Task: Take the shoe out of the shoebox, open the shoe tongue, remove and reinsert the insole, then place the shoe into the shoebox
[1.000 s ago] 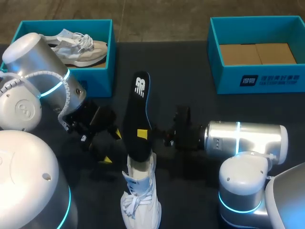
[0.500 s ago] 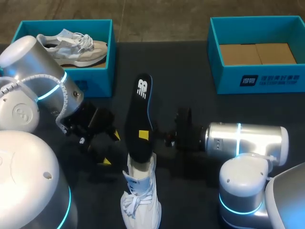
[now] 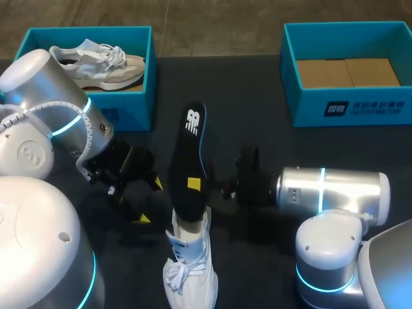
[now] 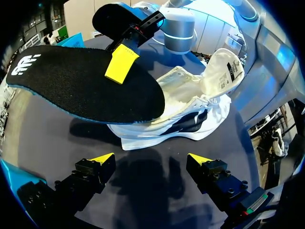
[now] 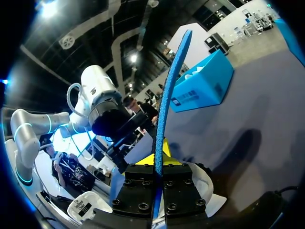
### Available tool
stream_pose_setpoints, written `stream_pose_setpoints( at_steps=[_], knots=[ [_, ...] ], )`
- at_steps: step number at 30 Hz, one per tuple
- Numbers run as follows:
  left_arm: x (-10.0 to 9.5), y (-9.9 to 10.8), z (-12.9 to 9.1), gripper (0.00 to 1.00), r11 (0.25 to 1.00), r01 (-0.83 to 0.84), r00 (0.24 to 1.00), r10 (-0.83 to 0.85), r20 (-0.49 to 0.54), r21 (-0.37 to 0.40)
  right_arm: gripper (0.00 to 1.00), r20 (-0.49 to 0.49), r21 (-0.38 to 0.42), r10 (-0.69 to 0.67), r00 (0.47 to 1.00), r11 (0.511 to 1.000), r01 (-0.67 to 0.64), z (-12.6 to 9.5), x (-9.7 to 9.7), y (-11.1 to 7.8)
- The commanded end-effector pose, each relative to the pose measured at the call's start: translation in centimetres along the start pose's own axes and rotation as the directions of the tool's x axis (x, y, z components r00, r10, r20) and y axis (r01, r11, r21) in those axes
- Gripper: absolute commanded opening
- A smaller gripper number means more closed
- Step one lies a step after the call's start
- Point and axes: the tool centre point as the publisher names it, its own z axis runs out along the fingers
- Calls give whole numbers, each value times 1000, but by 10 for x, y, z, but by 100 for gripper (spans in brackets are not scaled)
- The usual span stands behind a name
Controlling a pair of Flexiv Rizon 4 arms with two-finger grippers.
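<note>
nearest, one white sneaker (image 3: 188, 267) sits on the dark table (image 3: 270, 135), its tongue folded open. just beyond it, the right gripper (image 3: 193, 184) pinches the one black insole (image 3: 188, 148) between both fingers, the insole's near end at the shoe's opening. the left gripper (image 3: 150, 200) hovers beside the sneaker, fingers spread and holding nothing. farthest stand two teal boxes: the left shoebox (image 3: 132, 103) holds a second sneaker (image 3: 96, 64), and the right shoebox (image 3: 360, 109) holds cardboard (image 3: 347, 72).
</note>
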Motion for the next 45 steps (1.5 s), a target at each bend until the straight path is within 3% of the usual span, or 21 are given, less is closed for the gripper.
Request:
stream_pose_setpoints(
  at_steps=[1,24,45],
  knots=[
    [1,-1,1,100,1000,1,1000,-1,3,-2,0,11,-12,0,1000,1000,0,2,5,-1],
    [1,-1,1,100,1000,1,1000,-1,3,-2,0,104,-81,-13,994,996,22,-3,7,-4],
    [1,-1,1,100,1000,1,1000,-1,3,-2,0,60,-53,10,998,999,-7,-7,0,-7]
  ],
)
